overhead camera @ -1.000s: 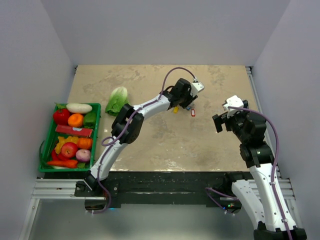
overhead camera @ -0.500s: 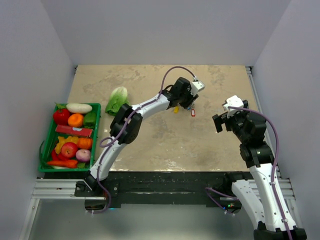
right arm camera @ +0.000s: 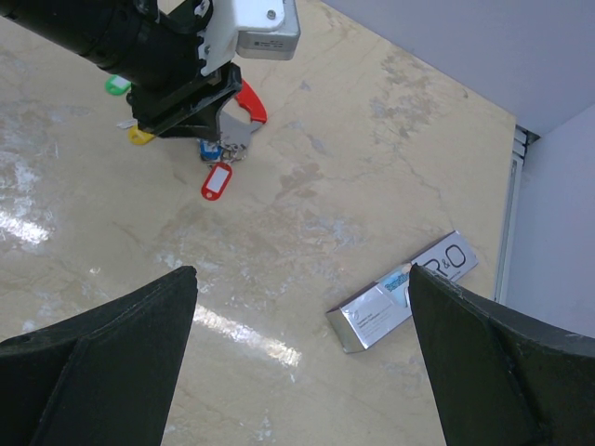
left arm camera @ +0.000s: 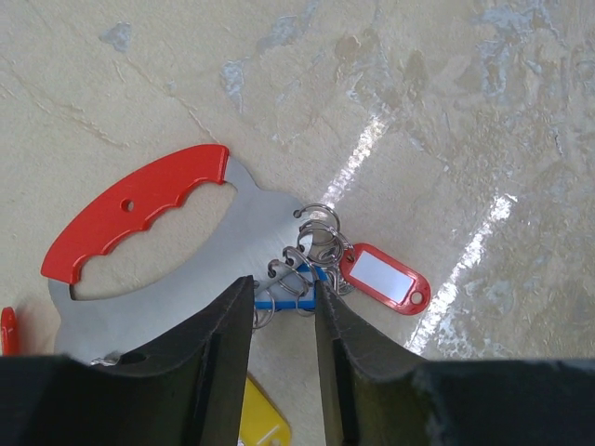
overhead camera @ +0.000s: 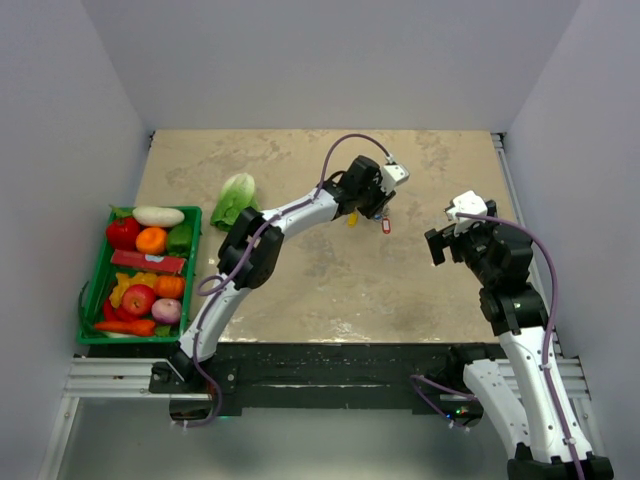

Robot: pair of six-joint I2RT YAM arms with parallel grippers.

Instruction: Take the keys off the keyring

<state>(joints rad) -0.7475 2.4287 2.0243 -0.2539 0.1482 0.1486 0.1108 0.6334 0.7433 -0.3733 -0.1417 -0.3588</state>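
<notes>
Down on the tabletop (left arm camera: 446,111) lies the keyring (left arm camera: 321,243), its keys (left arm camera: 381,277) bunched beside a red-handled steel fob (left arm camera: 139,218). The left gripper (left arm camera: 284,325) straddles the blue key (left arm camera: 279,303) with its jaws drawn narrow, though I cannot tell whether they pinch it. The right gripper (right arm camera: 297,372) hovers well apart, jaws spread wide.

I see the keyring (left arm camera: 318,223), thin silvery loops, lying flat on the tabletop (left arm camera: 446,111), its red fob (left arm camera: 383,279) angled right. The keys (left arm camera: 279,303) bunch beneath, with blue and yellow tags showing.

place: robot lab | evidence: white booth walls (overhead camera: 330,60), aluminium rail (overhead camera: 110,378)
</notes>
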